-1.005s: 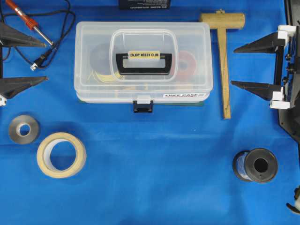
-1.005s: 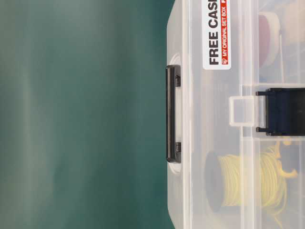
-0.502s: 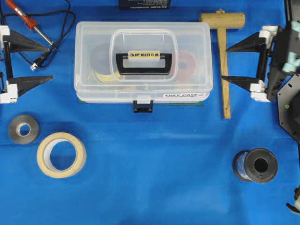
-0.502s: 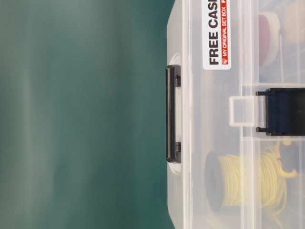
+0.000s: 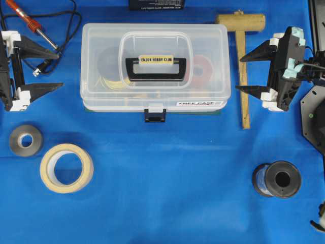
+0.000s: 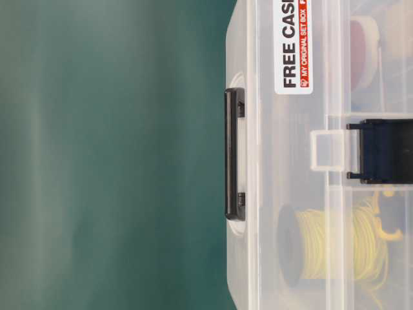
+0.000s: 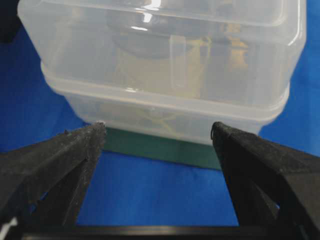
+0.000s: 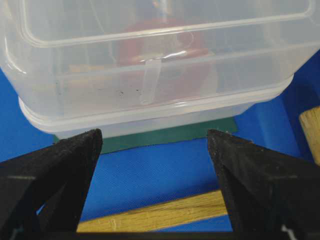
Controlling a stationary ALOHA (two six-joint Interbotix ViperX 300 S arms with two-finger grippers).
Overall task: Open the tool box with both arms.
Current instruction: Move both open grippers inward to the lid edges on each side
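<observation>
Tool box (image 5: 155, 66): clear plastic case, lid down, on the blue table (image 5: 167, 173) toward the rear centre, resting on a green mat (image 7: 160, 147) that shows under its edges.
Handle (image 5: 156, 68): black, lying flat in the lid recess, label reading "ENJOY HOBBY CLUB".
Latch (image 5: 155, 114): black, at the middle of the front wall, beneath a clear tab; "FREE CASE" sticker (image 5: 195, 103) to its right in the overhead view.
Contents: yellow wire spool (image 6: 335, 244) and a red roll (image 8: 165, 55) seen through the walls; the rest too blurred to name.
Left end effector (image 5: 56, 67): fingers apart, empty, pointing at the box's left end, near it but not touching.
Right end effector (image 5: 239, 73): fingers apart, empty, pointing at the box's right end, tips over the mallet handle, clear of the box.
Wooden mallet (image 5: 242, 56): between the box and the right end effector, head to the rear.
Soldering iron (image 5: 31, 25): rear left corner, with black cord.
Masking tape roll (image 5: 66, 168): front left, lying flat.
Grey roll (image 5: 25, 140): just beside the masking tape.
Black spool (image 5: 277, 179): front right, well apart from the box.
</observation>
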